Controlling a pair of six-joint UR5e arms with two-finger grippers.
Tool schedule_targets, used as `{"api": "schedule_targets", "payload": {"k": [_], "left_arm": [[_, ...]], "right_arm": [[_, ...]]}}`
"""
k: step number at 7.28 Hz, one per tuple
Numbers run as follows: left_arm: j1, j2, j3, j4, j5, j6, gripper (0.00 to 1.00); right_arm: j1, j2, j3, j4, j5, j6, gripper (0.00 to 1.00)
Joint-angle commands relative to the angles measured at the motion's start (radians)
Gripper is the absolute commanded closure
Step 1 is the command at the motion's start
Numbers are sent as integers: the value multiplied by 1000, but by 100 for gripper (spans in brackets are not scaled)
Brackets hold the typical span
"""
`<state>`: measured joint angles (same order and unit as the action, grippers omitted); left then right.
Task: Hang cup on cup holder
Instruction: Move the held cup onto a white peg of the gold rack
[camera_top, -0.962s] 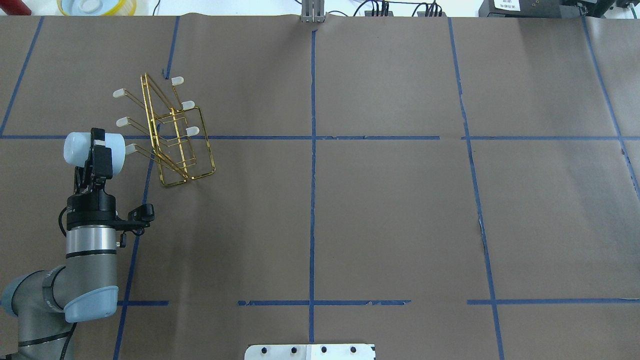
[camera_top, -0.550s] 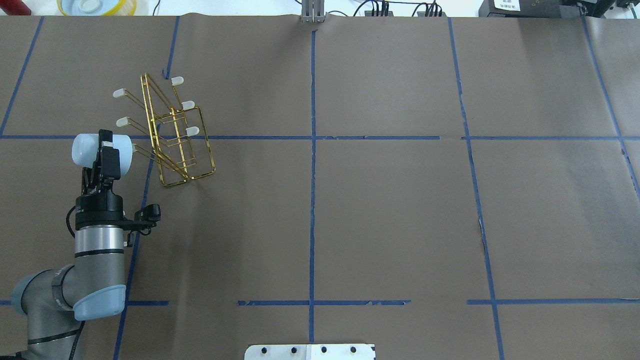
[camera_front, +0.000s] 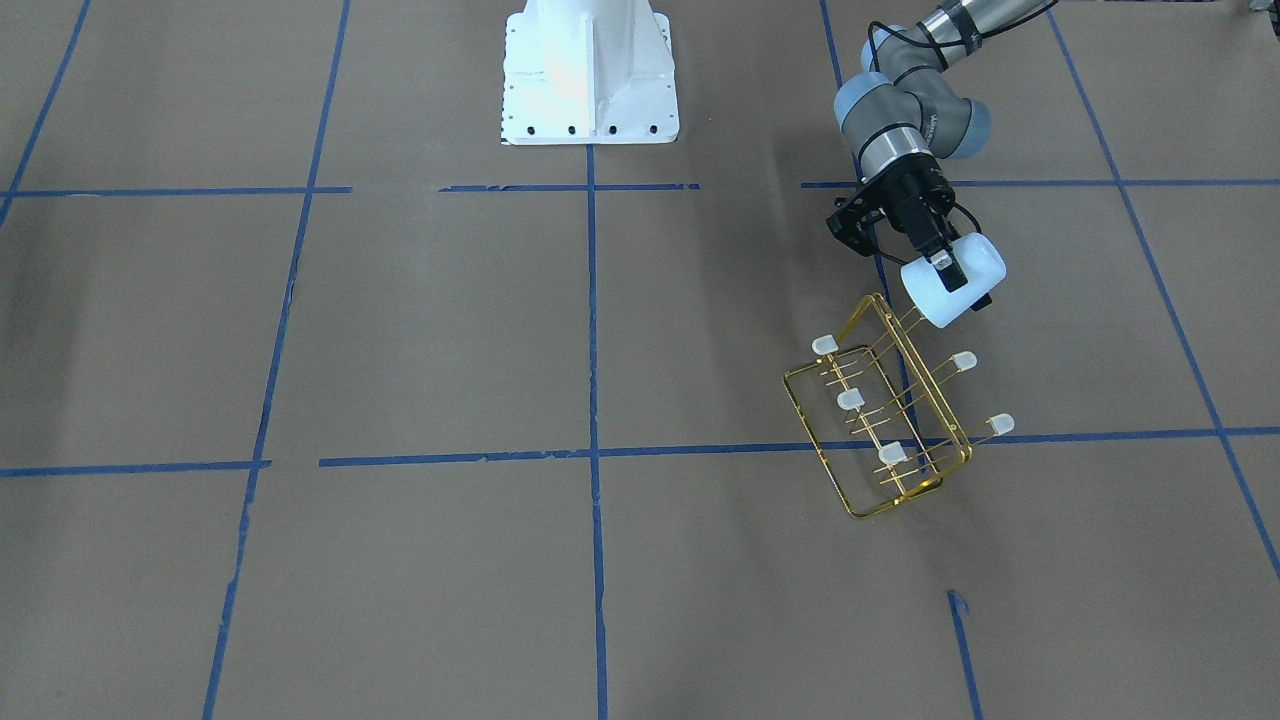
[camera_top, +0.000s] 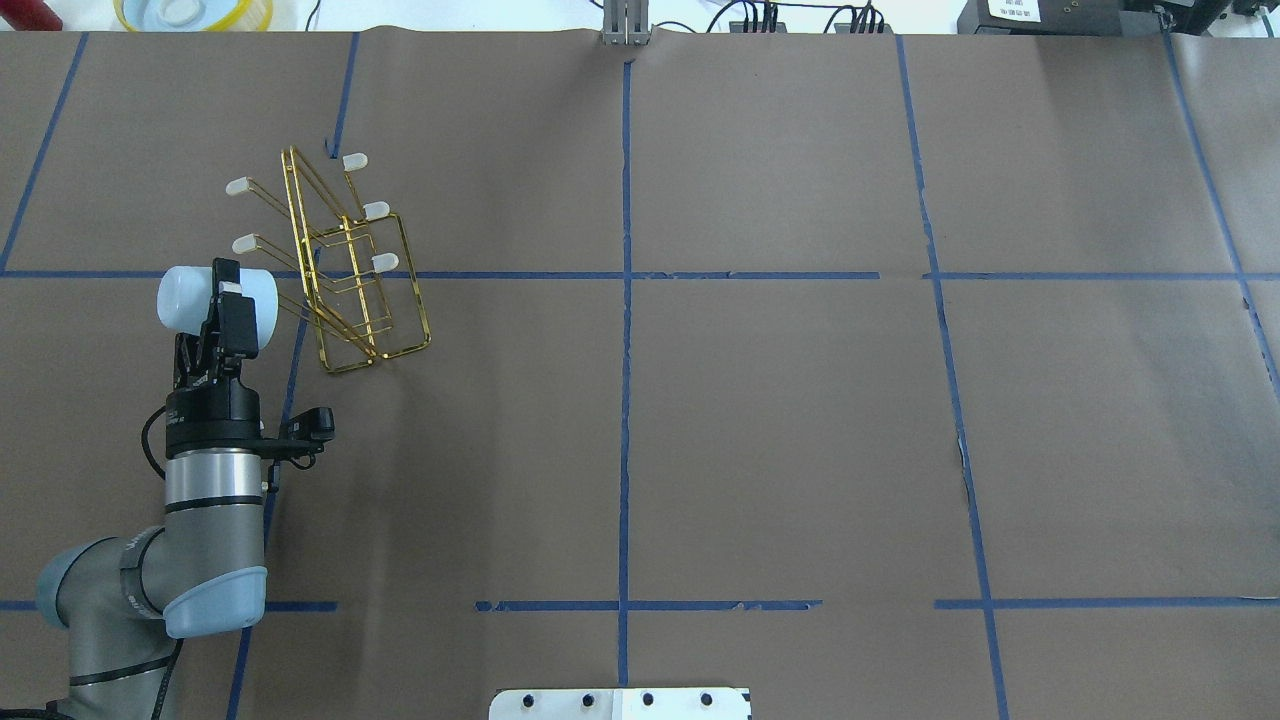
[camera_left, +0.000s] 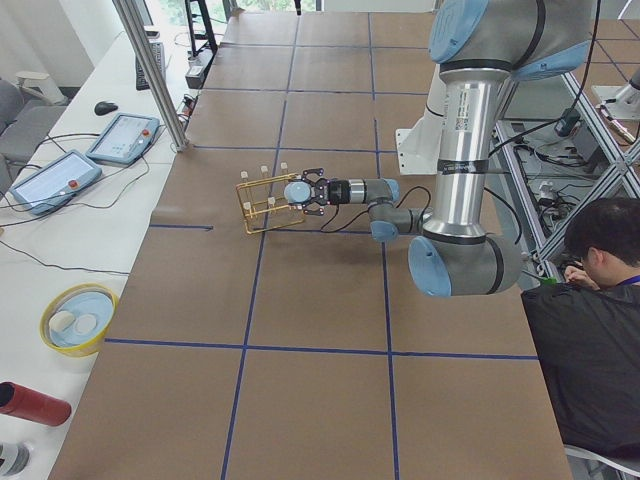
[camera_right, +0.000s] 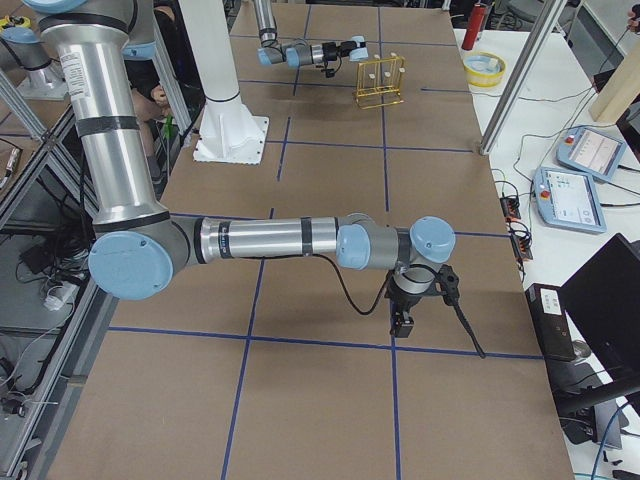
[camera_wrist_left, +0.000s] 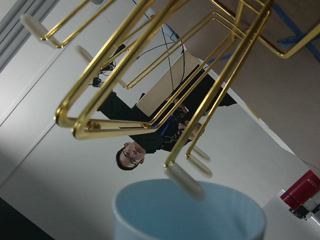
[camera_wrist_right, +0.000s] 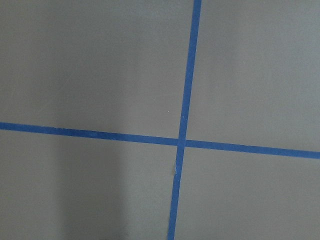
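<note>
Overhead exterior view: the small pale blue-white plastic cup (camera_top: 185, 298) is held on its side above the table. Its long axis is about level, with the closed base pointing away from the gold wire cup holder (camera_top: 352, 285) and the open mouth turned toward it, just beside the frame. The left wrist view puts the whitish cap (camera_wrist_left: 186, 182) of the nearest slanted prong right at the mouth's rim, so the coming push should run along that prong. The left gripper (camera_top: 224, 295) is clamped across the cup's wall. The right gripper (camera_right: 404, 322) is well apart; how far open it is I cannot tell.
</note>
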<state>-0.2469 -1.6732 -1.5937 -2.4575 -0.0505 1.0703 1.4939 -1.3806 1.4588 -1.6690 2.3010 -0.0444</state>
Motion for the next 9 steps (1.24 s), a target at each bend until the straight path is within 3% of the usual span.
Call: {"api": "schedule_targets", "payload": {"k": [1,3,9], "left_arm": [[0,-11,0,54,1,0,100],[0,-16,3,125,1,-9,100],[1,-54,43,184,3,-3,100]], "right_arm": [[-1,0,0,0,0,0,0],[0,0,0,0,0,0,0],[0,0,0,0,0,1,0]]}}
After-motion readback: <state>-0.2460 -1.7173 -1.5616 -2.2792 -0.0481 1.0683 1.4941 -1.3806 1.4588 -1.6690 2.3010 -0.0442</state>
